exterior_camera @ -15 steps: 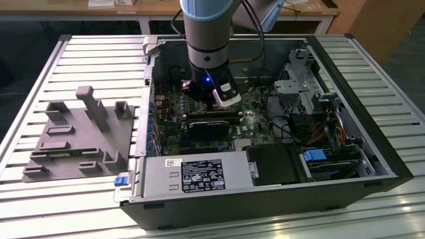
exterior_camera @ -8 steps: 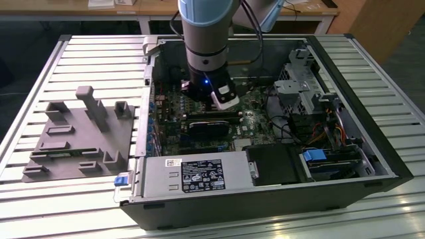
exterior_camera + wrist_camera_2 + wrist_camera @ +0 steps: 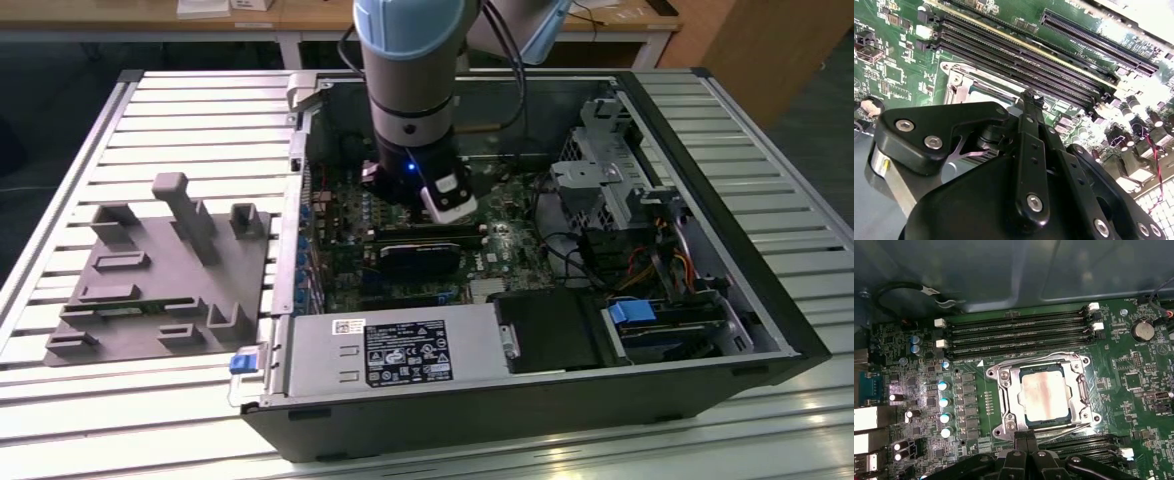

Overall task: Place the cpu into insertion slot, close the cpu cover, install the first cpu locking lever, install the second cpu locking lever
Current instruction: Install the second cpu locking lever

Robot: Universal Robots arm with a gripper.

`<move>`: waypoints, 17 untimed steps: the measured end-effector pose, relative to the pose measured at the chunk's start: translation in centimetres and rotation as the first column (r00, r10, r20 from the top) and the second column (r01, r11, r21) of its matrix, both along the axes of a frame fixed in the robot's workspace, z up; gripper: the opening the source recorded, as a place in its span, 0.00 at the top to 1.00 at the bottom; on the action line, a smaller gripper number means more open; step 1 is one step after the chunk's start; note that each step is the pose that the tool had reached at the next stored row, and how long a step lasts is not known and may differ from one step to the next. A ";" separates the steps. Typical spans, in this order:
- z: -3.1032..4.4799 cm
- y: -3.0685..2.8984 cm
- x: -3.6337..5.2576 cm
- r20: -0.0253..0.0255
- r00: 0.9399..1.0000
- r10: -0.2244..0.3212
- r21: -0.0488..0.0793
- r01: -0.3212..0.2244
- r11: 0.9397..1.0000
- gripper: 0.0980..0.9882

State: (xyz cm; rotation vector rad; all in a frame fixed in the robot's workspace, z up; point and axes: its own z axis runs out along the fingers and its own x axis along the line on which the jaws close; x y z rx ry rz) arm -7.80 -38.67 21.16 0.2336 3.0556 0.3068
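Jaws pressed together, gripping nothing, black gripper (image 3: 1026, 437) at near edge of silver square-frame cpu cover (image 3: 1006, 400), closed over pale silver cpu (image 3: 1045, 391); lever step pending, needs precise hooking.

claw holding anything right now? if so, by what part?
Nothing is held, as far as it shows. The claw hangs just over the insertion slot's edge, fingers together, while the cpu sits in the slot under the cpu cover.

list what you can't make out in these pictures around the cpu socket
- The insertion slot's near edge: first wrist view, behind the gripper.
- Most of the slot: second wrist view, behind the gripper body.
- The slot: exterior view, behind the arm.
- Whether the locking levers are latched: too fine to tell.
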 end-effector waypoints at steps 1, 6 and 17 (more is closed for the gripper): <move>0.00 -0.09 -0.01 0.000 1.000 0.000 0.002 0.000 1.000 1.00; -0.02 -0.79 -0.02 0.000 1.000 0.000 0.010 0.000 1.000 1.00; -0.14 -1.96 -0.54 0.000 1.000 0.000 0.061 0.000 0.998 1.00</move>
